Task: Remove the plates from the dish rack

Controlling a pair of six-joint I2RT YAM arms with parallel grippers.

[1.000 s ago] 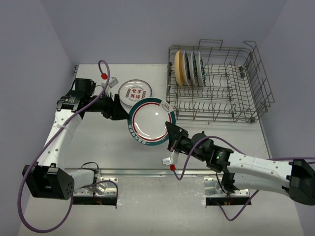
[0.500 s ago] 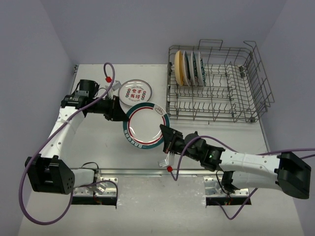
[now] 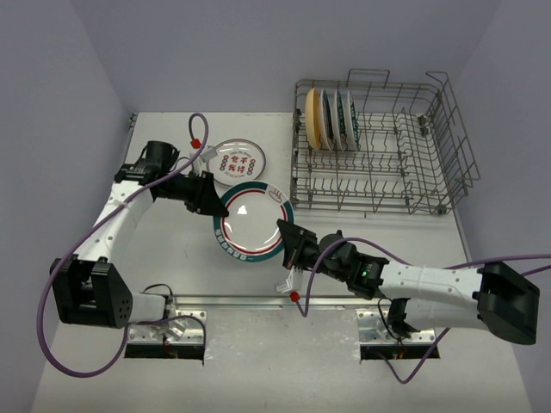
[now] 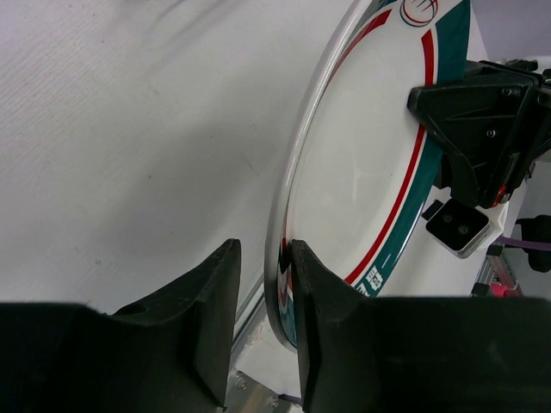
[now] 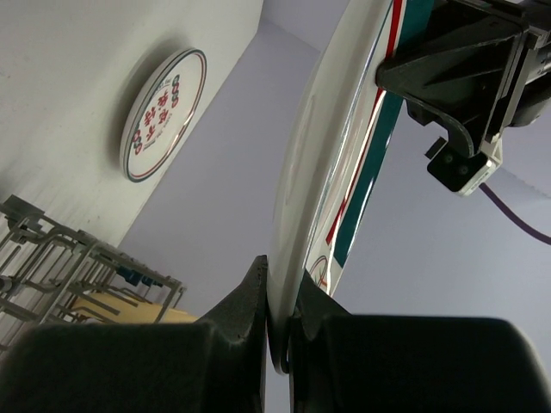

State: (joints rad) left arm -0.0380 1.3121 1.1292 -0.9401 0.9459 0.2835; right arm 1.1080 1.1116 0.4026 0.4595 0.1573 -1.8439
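Leftmost, the left claw point(image 3: 209, 196) is set at 10 o'clock on the banded plate point(image 3: 250, 225). In the left wrist view its jaws stand narrowly apart astride the rim: one finger lies against the rim and a sliver of counter point(image 3: 172, 249) shows beside the other, so no firm pinch is made.

- **Red-character plate** point(image 3: 236, 160): lies flat on the counter at 12 o'clock from the banded plate. It is glossy white with a thin dark rim line.
- **Banded plate:** held near the counter's middle. It is round, shallow and glazed, with a teal band and a red line inside it. It is judged stiff, moderately heavy, slick and breakable. Hold is best taken at the rim, with the pads well over the lip.
- **Right claw** point(image 3: 288, 234): closed tight on that rim at 4 o'clock, and the plate's weight is judged to be carried there. The plate is clear of the counter.
- **Dish rack** point(image 3: 370, 209): stands at 2 o'clock, of grey wire with upright tines. The racked plates point(image 3: 337, 119) are stood on edge in its far-left corner, one of them tan-yellow point(image 3: 313, 119). Their top edges are judged the reachable hold.
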